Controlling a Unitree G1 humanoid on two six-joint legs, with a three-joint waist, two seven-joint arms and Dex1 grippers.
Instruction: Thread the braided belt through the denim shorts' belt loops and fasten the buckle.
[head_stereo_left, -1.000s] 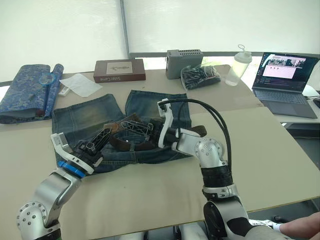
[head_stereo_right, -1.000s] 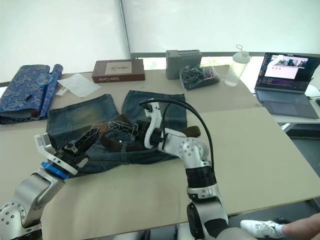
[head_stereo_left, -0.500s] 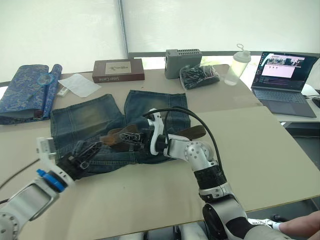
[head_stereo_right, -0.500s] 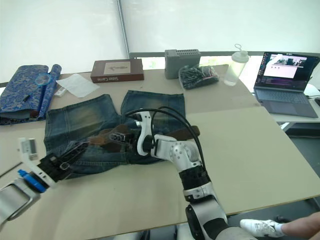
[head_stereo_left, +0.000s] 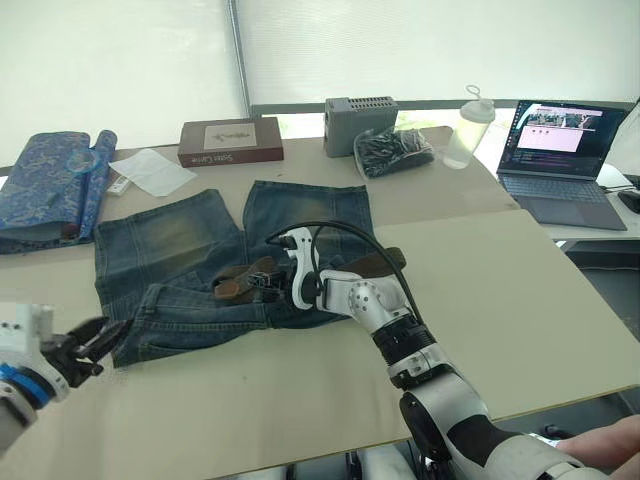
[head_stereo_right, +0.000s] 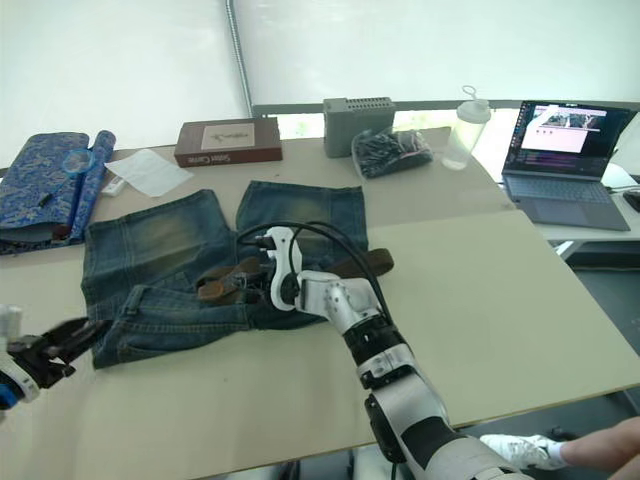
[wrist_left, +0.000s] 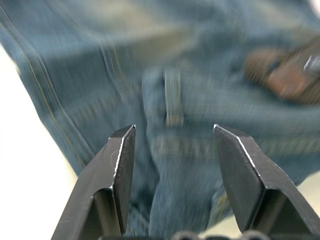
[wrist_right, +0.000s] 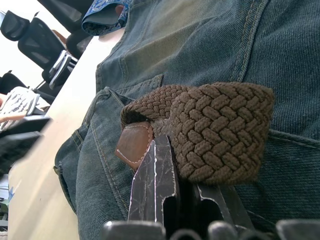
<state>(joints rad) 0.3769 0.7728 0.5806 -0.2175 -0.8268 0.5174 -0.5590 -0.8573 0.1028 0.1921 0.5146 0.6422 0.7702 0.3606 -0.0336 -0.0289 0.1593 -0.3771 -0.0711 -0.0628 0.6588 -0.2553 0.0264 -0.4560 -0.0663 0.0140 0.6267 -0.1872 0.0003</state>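
The faded denim shorts lie flat on the table with the waistband toward me. A folded end of the brown braided belt, with a leather tab, rests on the waistband, and my right gripper is shut on it. More of the belt shows beyond that arm. My left gripper is open, low at the shorts' near left corner, facing a belt loop with nothing between its fingers. The buckle is hidden.
Along the far edge stand a blue patterned rolled cloth, white paper, a brown box, a grey box, a bag of black items, a bottle and a laptop. A person's leg shows at the near right.
My left arm has pulled back from the waistband to the shorts' near left corner. The right gripper has moved down and closed on the belt end.
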